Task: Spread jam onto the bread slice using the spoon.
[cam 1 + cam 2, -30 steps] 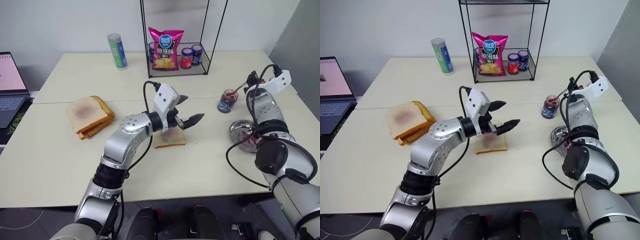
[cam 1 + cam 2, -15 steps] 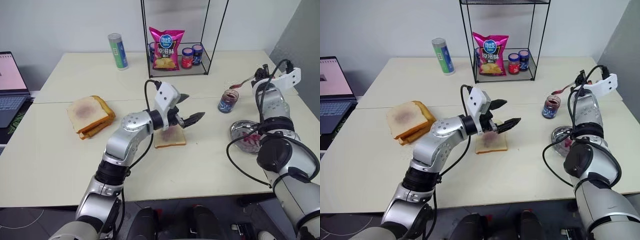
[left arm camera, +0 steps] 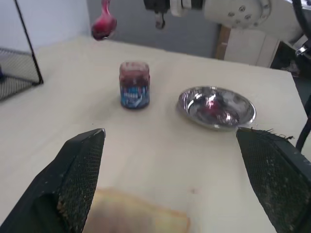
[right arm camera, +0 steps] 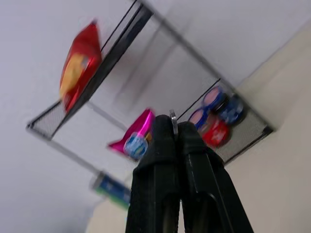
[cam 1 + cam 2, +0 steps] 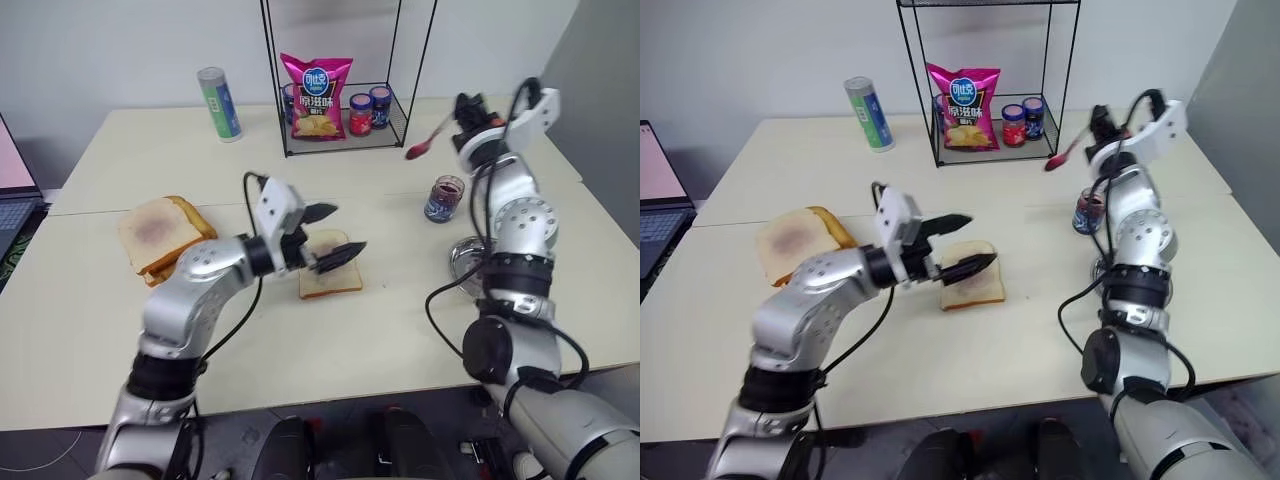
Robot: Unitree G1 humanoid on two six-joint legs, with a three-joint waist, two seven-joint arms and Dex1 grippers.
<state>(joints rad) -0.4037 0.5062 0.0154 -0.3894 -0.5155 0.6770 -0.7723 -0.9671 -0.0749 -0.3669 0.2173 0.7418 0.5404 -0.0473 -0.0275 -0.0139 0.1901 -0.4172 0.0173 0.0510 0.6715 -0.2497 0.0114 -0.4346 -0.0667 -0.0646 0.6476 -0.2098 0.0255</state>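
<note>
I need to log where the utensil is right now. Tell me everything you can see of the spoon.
The spoon is small, slim-handled and looks like shiny metal. Its bowl carries a glossy red-purple blob of jam. The right gripper is shut on the handle end and holds it in the air, tilted, bowl end lower and pointing toward the wire rack. It hangs above the table, up and to the left of the open jam jar, touching nothing but the gripper.
</note>
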